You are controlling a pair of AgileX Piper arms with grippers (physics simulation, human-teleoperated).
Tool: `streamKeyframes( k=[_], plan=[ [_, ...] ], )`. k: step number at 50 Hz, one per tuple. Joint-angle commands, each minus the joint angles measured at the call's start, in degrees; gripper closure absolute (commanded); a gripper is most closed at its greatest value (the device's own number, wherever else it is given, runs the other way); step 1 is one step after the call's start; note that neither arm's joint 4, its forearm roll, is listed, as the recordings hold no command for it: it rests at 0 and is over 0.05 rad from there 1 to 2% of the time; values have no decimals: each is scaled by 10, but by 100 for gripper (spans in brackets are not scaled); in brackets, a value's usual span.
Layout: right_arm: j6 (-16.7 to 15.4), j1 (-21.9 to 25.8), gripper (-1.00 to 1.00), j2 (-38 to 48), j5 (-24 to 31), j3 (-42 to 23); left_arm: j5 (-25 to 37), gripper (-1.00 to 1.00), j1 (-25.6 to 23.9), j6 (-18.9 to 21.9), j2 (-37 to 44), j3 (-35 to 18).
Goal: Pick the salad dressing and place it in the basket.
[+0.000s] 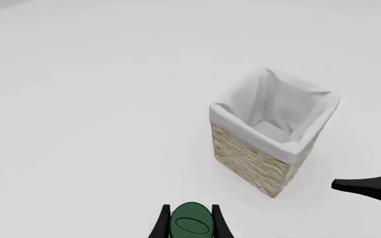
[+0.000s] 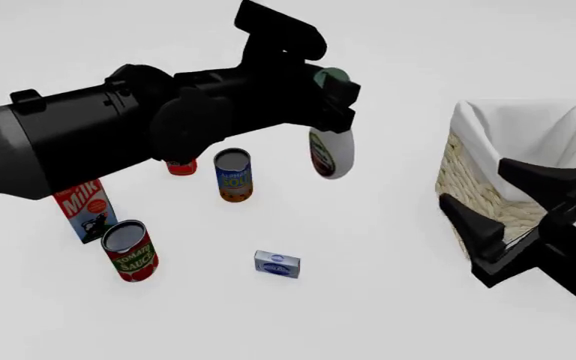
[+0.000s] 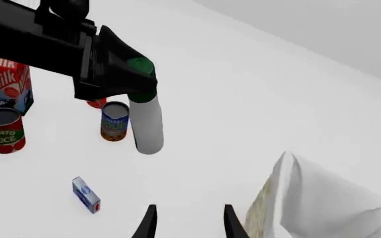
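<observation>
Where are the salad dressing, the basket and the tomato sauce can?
salad dressing (image 2: 331, 154), front view, white body below the cap.
basket (image 1: 250, 161), left wrist view, woven side wall.
tomato sauce can (image 2: 133, 255), front view, red label.

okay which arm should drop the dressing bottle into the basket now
Left. The left gripper already holds the salad dressing by its neck, lifted off the table, with the basket ahead of it. The right gripper is open and holds nothing.

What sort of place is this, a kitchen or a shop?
Neither, most likely: a computer-simulated tabletop. The plain white table has no room around it, and the groceries, such as the milk carton and tomato sauce can, look rendered beside a wicker basket.
</observation>
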Motion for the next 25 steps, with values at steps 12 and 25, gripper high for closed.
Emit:
streamKeyframes(
  k=[12, 25],
  plan=[
    [-54, 61, -100, 110, -59, -52, 2, 100, -20, 1, -11, -1],
    [-68, 80, -100, 148, -116, -55, 5, 100, -31, -8, -17, 2]
  ],
)
